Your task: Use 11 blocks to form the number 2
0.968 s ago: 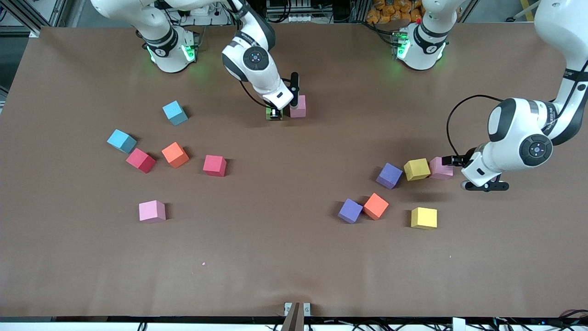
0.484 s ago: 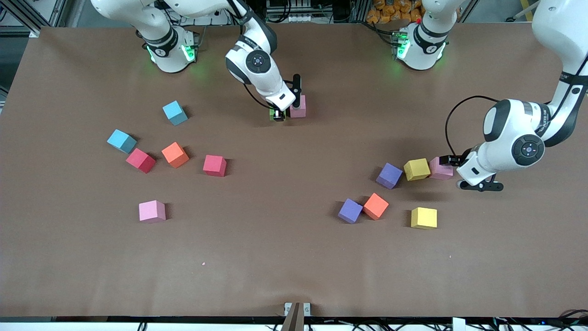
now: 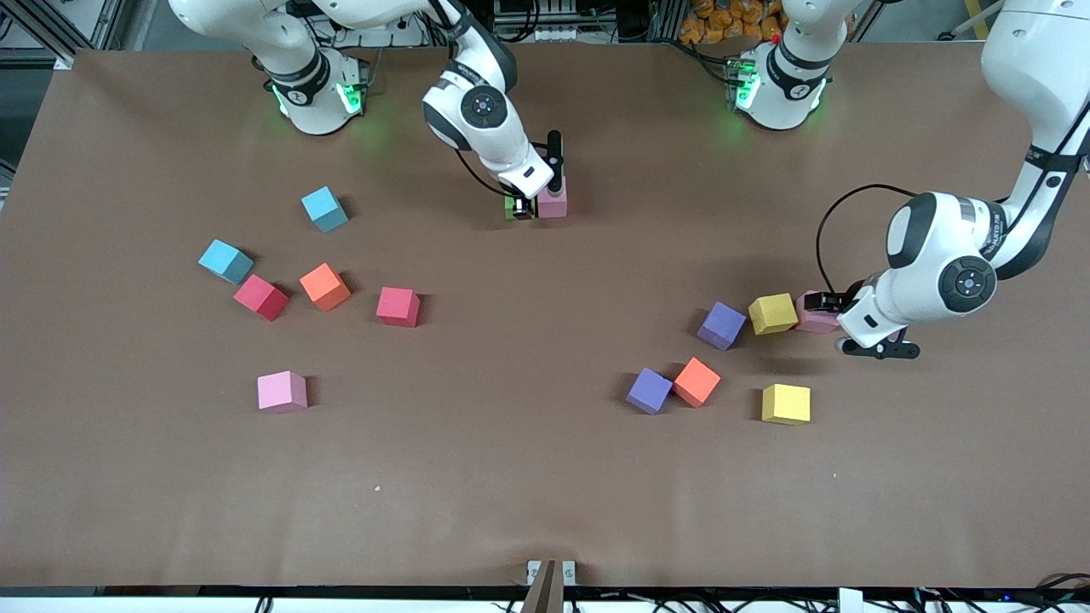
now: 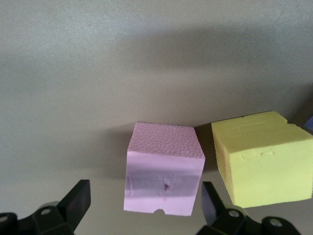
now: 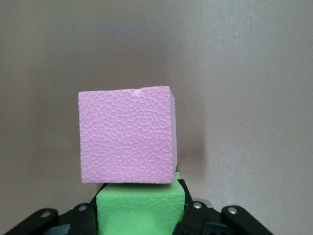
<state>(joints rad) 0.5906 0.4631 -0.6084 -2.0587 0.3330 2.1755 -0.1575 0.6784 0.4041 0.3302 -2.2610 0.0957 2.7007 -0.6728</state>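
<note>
Right tool [image 3: 521,207] pinches the green block [image 5: 141,211], pressed beside a pink block [image 3: 553,202], probably to start the digit's row nr the bases.

Left tool [image 4: 142,208] is spread, low over the bench [image 3: 511,477], straddling another pink block [image 4: 164,176] for pickup; a yellow block [image 3: 772,313] touches it.

Remaining blocks lie scattered twd both ends. Surface: brown, matte. At 12 o'clock: frame, cables.

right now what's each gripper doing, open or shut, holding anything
Left gripper: open, fingers either side of a pink foam cube beside a yellow foam cube, not gripping.
Right gripper: shut on the green foam cube, against another pink foam cube.
</note>
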